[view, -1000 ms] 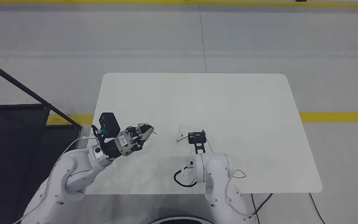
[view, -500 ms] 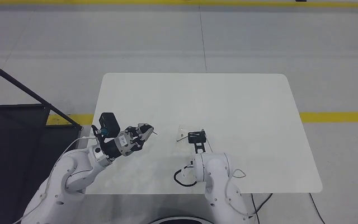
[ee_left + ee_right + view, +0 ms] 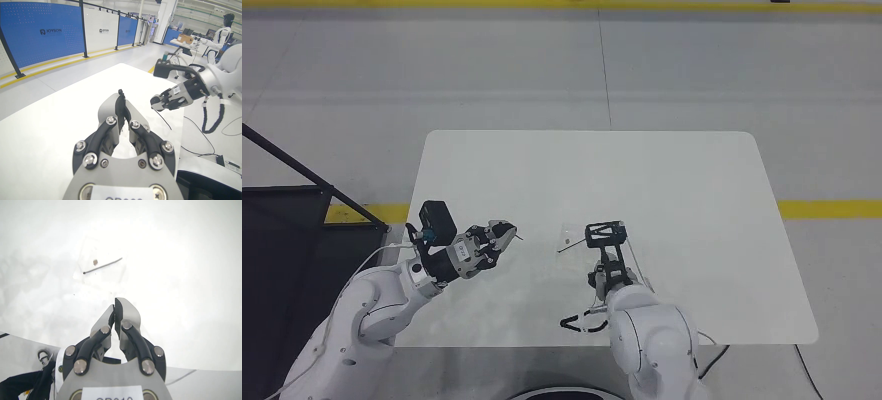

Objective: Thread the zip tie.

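zip tie on table, well inside all edges

White counter on pale grey floor, yellow floor line alongside. Blue and white fence panels behind, far table with cardboard box.

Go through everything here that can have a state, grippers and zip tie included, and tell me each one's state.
left gripper: shut on a thin dark strip that sticks out at its tip.
right gripper: shut, nothing seen between its pads.
zip tie: lying straight on a clear bag, not looped, unthreaded.
clear bag: flat on the table.
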